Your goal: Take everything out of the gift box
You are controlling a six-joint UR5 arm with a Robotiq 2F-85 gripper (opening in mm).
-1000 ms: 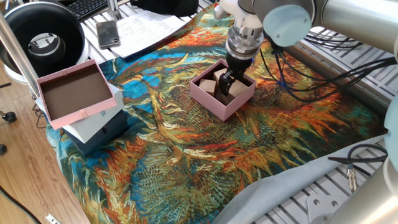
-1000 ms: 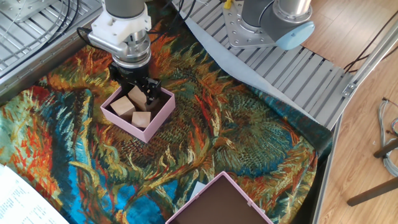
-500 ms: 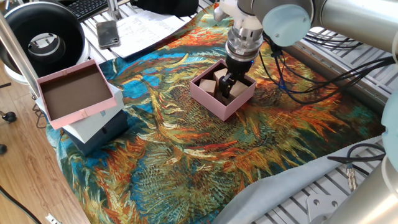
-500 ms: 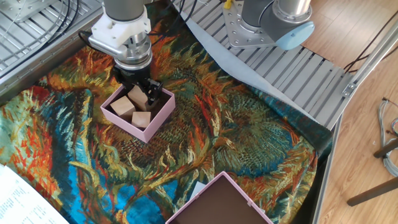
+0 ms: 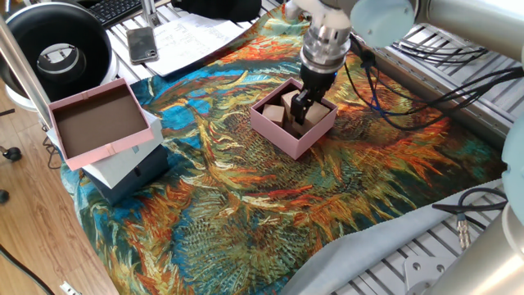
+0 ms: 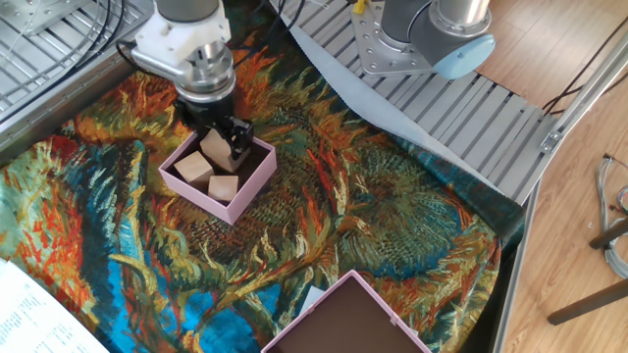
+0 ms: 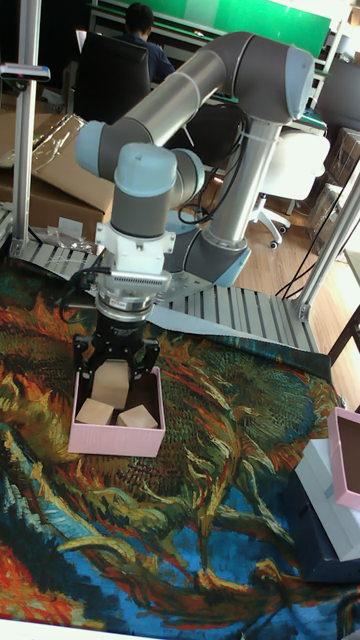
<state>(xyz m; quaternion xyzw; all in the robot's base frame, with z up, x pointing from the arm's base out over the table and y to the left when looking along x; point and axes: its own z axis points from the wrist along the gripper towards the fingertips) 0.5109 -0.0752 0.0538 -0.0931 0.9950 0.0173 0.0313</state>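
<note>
Fingers of my hand (image 7: pixel 116 384) have closed on the largest wooden block (image 7: pixel 113 383), not lifting it yet; all three blocks remain in the gift box (image 7: pixel 113 438).

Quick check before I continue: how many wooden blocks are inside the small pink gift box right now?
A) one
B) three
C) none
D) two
B: three wooden blocks sit within the walls of the gift box, with the gripper lowered into the box around the rearmost one, so none has been taken out yet.
</note>
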